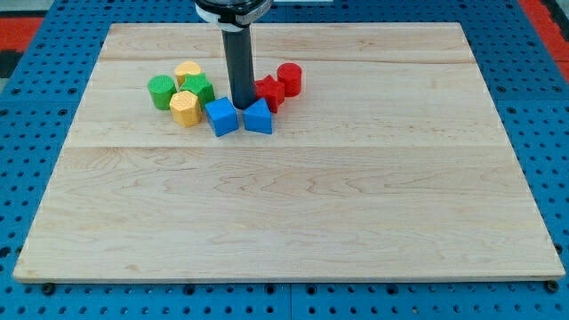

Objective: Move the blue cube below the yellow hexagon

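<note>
You will see no containers and no readable writing on the bench (293, 222). In the upper left of the frame, left to right: green cylinder (161, 92), yellow hexagon (185, 108), blue cube (221, 116), my tip (241, 106) just between it and a second blue block (258, 116). There are no fingers.

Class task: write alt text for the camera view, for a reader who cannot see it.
A dark rod stands among coloured blocks near a wooden board's top, my tip just above the gap between a blue cube and a second blue block. To their left cluster two yellow and two green blocks; two red blocks sit right of the rod.
</note>
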Motion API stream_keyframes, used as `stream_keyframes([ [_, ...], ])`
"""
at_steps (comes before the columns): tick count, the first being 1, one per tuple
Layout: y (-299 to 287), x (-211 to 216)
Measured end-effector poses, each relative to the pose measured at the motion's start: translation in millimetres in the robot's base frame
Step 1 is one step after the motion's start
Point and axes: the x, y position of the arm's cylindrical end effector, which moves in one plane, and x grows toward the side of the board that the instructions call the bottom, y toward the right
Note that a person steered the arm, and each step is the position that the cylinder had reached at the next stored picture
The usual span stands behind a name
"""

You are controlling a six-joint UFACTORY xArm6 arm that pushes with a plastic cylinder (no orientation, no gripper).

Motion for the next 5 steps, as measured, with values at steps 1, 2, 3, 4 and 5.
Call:
stream_keyframes([
  [1, 0, 0],
  [2, 0, 2],
  [3, -15, 34],
  [4, -19, 33],
  [5, -49, 37],
])
